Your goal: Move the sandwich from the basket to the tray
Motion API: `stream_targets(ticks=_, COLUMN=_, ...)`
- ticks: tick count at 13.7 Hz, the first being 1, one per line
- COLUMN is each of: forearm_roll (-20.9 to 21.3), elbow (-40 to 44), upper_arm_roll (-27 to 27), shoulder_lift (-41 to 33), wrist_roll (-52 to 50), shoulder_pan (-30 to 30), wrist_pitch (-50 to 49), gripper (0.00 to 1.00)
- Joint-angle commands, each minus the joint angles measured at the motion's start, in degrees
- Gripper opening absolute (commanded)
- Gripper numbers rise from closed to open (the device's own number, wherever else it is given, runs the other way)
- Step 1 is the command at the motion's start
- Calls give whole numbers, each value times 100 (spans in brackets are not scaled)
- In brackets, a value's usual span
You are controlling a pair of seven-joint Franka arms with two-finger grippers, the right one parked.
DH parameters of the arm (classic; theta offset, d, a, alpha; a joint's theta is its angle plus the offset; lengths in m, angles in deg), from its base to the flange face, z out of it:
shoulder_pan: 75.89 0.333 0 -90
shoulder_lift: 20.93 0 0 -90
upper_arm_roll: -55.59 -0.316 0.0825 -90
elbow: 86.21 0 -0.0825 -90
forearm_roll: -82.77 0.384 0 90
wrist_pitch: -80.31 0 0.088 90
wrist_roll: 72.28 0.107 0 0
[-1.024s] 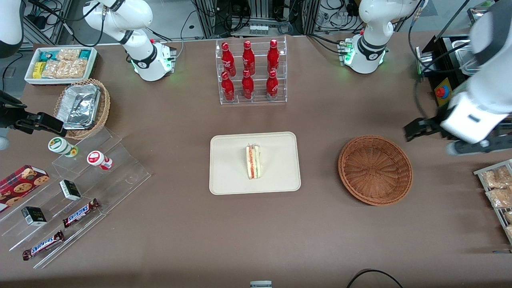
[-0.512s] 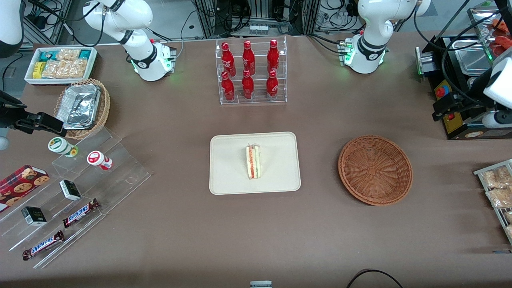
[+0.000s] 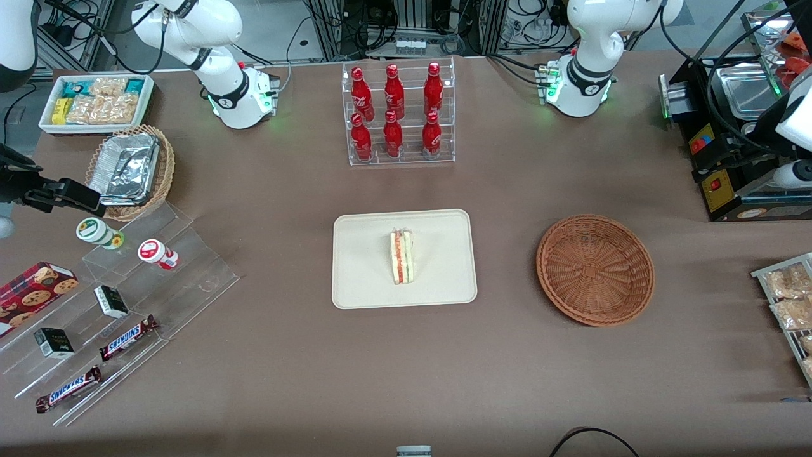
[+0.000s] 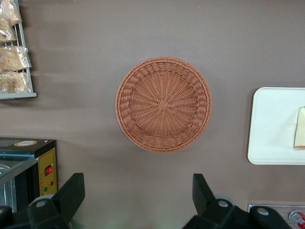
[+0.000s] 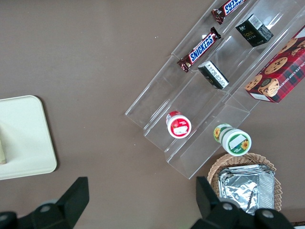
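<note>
— Since a second ago we have moved our working arm a little up and to the side; it hung high above the table then, and now it sits slightly higher. Nothing on the table itself has shifted.

— And our gripper (image 4: pixel 137 200)?

— High above the table, looking straight down, with the basket (image 4: pixel 163 104) under it. Its two dark fingers (image 4: pixel 71 193) stand wide apart with nothing between them.

— Where is the sandwich (image 3: pixel 401 256)?

— On the tray (image 3: pixel 361 279), about at its middle, lying on the cream surface. It is a small wedge: pale white bread on the outside, a red strip of filling along one side and a green one along the other, and a faint shine of clear wrap round it. Its narrow end points to the bottle rack (image 3: pixel 398 114).

— And the basket (image 3: pixel 595 270) from the front?

— We see only reddish-brown weave inside, ribs running out from a small square knot at the centre. It stands well apart from the tray, toward the working arm's end.

— Does the wrist camera catch the sandwich (image 4: pixel 300 134)?

— Just a pale slice of it, on the tray (image 4: pixel 271 126).
</note>
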Motion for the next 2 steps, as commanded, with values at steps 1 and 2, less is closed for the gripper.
stream_targets(ticks=1, forearm_roll=17, elbow=149, upper_arm_roll=-66, shoulder_lift=59, wrist_roll=114, shoulder_pan=-33, wrist_pitch=4, gripper=100)
stream_targets(ticks=2, forearm_roll=17, elbow=141, upper_arm_roll=-74, shoulder_lift=59, wrist_roll=114, shoulder_pan=-24, wrist_pitch=4, gripper=100)
